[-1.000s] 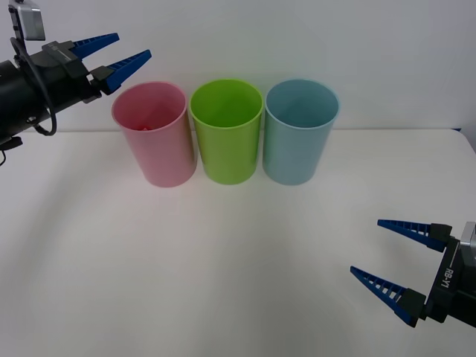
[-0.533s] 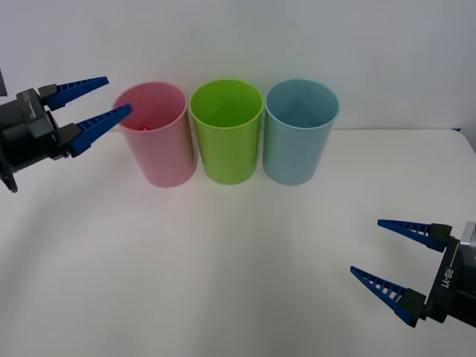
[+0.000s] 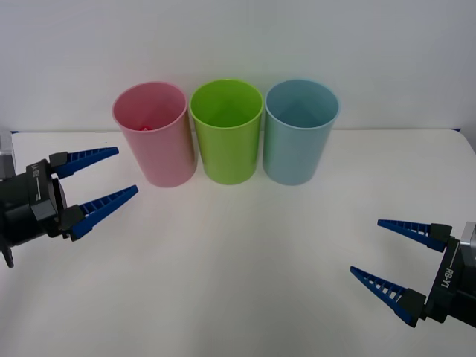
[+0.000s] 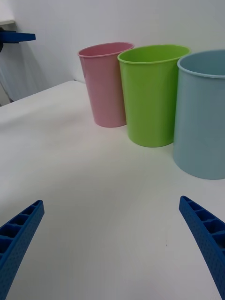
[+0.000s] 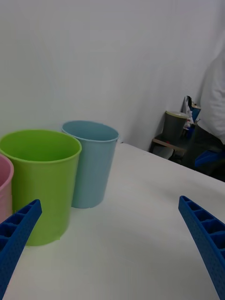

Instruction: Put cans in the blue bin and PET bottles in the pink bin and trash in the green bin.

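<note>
At the frame's left edge, the left gripper [image 3: 97,181] hangs spread and empty beside the pink bin [image 3: 153,134]; it should pull clear without clipping the rim.

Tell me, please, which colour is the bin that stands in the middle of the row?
Lime green: the green bin, best seen in the front view.

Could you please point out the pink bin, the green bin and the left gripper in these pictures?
pink bin [image 3: 158,152], front view, on its outer wall.
green bin [image 3: 229,152], front view, on its front wall.
left gripper [image 3: 103,178], front view, midway between the tips of its open jaws.
</note>
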`<state>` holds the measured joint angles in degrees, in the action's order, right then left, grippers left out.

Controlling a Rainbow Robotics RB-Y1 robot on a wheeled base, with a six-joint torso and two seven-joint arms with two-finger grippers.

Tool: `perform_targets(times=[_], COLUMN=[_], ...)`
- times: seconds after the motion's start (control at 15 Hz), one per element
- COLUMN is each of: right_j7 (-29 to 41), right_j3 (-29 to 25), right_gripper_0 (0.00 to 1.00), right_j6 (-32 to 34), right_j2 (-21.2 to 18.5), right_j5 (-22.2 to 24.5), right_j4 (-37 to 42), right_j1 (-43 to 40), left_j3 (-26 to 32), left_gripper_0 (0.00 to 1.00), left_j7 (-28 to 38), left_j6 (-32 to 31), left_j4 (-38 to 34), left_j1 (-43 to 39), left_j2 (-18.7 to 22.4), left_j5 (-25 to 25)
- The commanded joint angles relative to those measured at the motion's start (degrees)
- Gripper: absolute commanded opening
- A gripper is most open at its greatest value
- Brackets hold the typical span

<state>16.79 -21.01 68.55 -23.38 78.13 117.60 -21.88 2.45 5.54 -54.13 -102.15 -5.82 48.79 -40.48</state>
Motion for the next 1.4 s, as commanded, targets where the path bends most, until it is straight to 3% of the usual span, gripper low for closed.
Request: perform_targets(times=[0.07, 0.53, 1.4], right_j7=[0.0, 0.0, 0.0], right_j3=[0.0, 0.0, 0.0], right_gripper_0=[1.0, 1.0, 1.0], right_j6=[0.0, 0.0, 0.0], right_j2=[0.0, 0.0, 0.0], right_j5=[0.0, 0.0, 0.0], right_j4=[0.0, 0.0, 0.0], right_j1=[0.0, 0.0, 0.0], left_j3=[3.09, 10.03, 11.0], left_gripper_0=[1.0, 1.0, 1.0], left_j7=[0.08, -0.18, -2.91], left_j6=[-5.19, -15.56, -16.71], left_j4=[0.02, 0.02, -0.16], left_j1=[-2.53, -8.07, -10.53], left_j2=[-7.83, -19.08, -20.05], left_j5=[-7.95, -19.99, -20.52])
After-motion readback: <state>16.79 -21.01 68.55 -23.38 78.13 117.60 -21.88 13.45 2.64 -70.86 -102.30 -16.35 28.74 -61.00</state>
